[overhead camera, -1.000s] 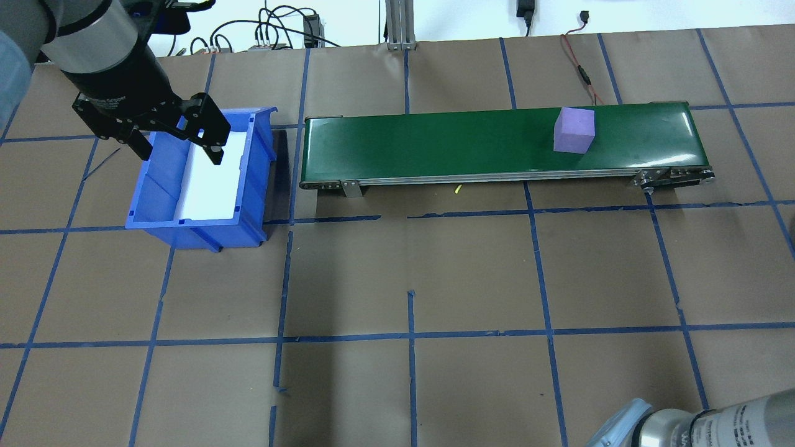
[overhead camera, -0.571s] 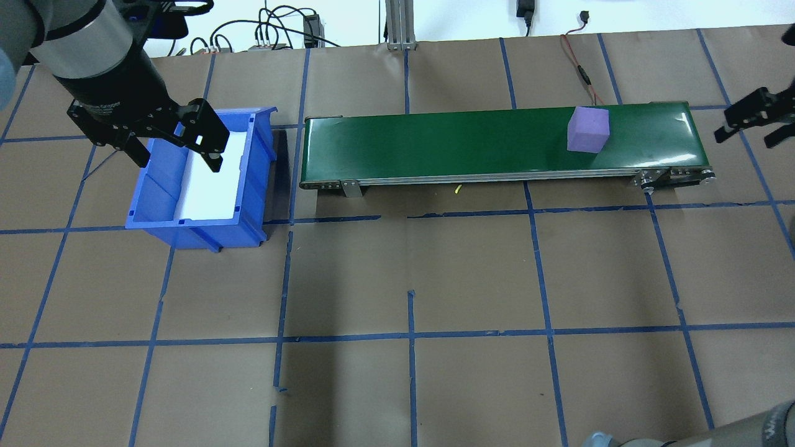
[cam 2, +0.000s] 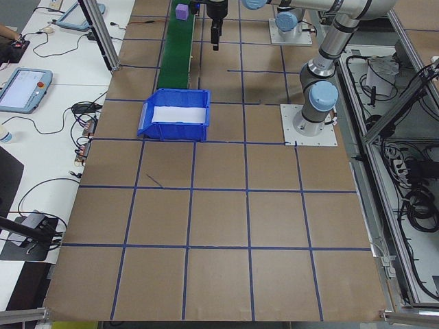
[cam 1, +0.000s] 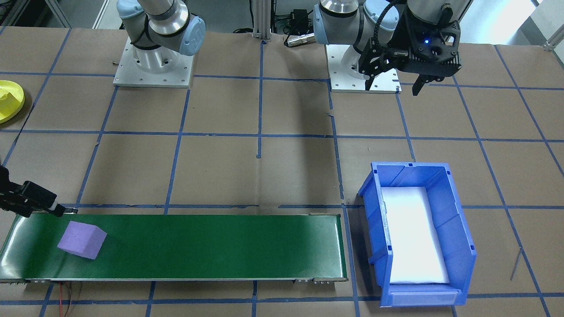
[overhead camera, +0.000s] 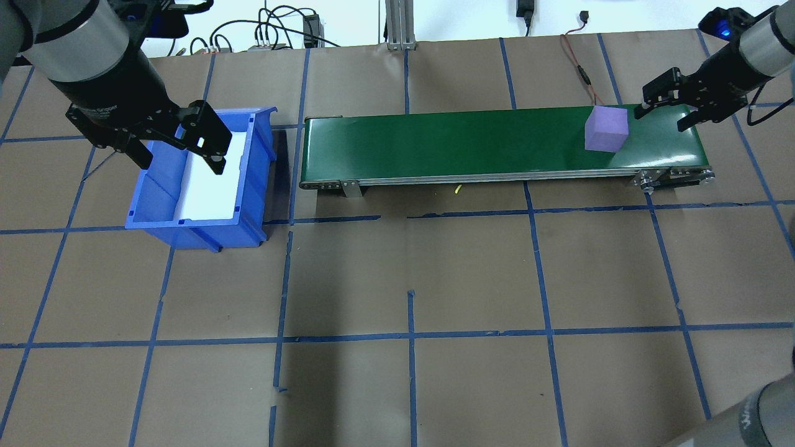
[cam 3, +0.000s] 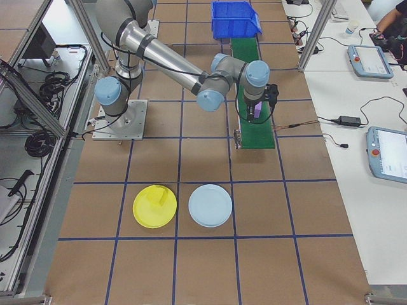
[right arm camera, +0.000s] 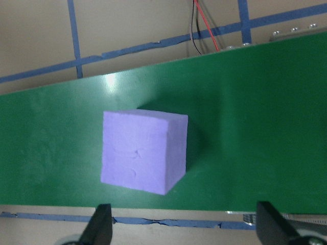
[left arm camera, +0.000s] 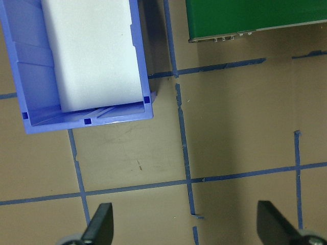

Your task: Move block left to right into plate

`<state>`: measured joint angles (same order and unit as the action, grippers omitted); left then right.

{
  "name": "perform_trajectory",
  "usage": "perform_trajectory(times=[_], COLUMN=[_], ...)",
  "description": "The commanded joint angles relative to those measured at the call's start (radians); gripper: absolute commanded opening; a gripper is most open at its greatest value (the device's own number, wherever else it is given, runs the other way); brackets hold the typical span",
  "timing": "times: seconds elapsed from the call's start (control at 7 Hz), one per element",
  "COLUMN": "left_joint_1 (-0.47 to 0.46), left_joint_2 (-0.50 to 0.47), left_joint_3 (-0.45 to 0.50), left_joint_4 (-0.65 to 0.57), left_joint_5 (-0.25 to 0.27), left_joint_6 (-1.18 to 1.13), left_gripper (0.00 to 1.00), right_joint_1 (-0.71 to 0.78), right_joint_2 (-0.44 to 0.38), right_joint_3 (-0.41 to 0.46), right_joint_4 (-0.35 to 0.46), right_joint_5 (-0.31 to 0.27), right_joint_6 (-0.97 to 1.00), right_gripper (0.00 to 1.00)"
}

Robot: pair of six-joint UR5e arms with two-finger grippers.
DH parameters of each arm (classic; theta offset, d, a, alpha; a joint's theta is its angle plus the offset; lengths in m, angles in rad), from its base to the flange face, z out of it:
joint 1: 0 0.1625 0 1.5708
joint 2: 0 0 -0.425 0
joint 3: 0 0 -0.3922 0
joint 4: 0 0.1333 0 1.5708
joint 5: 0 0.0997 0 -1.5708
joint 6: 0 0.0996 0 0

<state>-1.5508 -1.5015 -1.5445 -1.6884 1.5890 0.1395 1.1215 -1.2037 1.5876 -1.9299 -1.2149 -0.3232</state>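
Observation:
A purple block [overhead camera: 606,129] sits on the green conveyor belt [overhead camera: 435,146] near its right end, and shows again as the block [cam 1: 82,240] and block [right arm camera: 143,150]. My right gripper [overhead camera: 663,117] hangs open just right of and above the block, and the right wrist view looks straight down on it between the spread fingers [right arm camera: 99,227]. The yellow plate [cam 3: 154,206] lies on the table well away from the belt, and the plate [cam 1: 9,101] shows at that view's left edge. My left gripper [overhead camera: 180,162] is open and empty over the bare table in front of the blue bin.
The blue bin [overhead camera: 254,186] with a white liner stands at the belt's left end. A pale blue plate [cam 3: 210,205] lies beside the yellow one. Cables run along the table's far edge [overhead camera: 584,68].
The block has travelled right along the belt. My right gripper has come in from the right edge to the belt's right end beside the block. The left gripper has barely moved.

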Motion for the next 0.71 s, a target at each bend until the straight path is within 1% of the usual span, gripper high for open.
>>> perform_trajectory(times=[0.0,0.14,0.29,0.43,0.57], left_joint_1=[0.001,0.005,0.005,0.003,0.001], left_joint_2=[-0.026,-0.022,-0.017,-0.014,-0.017], left_joint_3=[0.0,0.016,0.021,0.023,0.02], left_joint_4=[0.038,0.03,0.018,0.007,0.007], left_joint_5=[0.012,0.017,0.019,0.019,0.019], left_joint_6=[0.0,0.0,-0.003,-0.006,-0.008], left_gripper=[1.0,1.0,1.0,1.0,1.0], right_joint_1=[0.007,0.007,0.007,0.007,0.007], right_joint_2=[0.058,0.081,0.102,0.13,0.133], right_joint_3=[-0.014,-0.014,-0.014,-0.014,-0.014], right_joint_4=[-0.055,-0.057,-0.09,-0.127,-0.129], right_joint_5=[0.018,0.035,0.056,0.057,0.057], right_joint_6=[0.044,0.064,0.065,0.062,0.064], right_gripper=[0.99,0.99,0.99,0.99,0.98])
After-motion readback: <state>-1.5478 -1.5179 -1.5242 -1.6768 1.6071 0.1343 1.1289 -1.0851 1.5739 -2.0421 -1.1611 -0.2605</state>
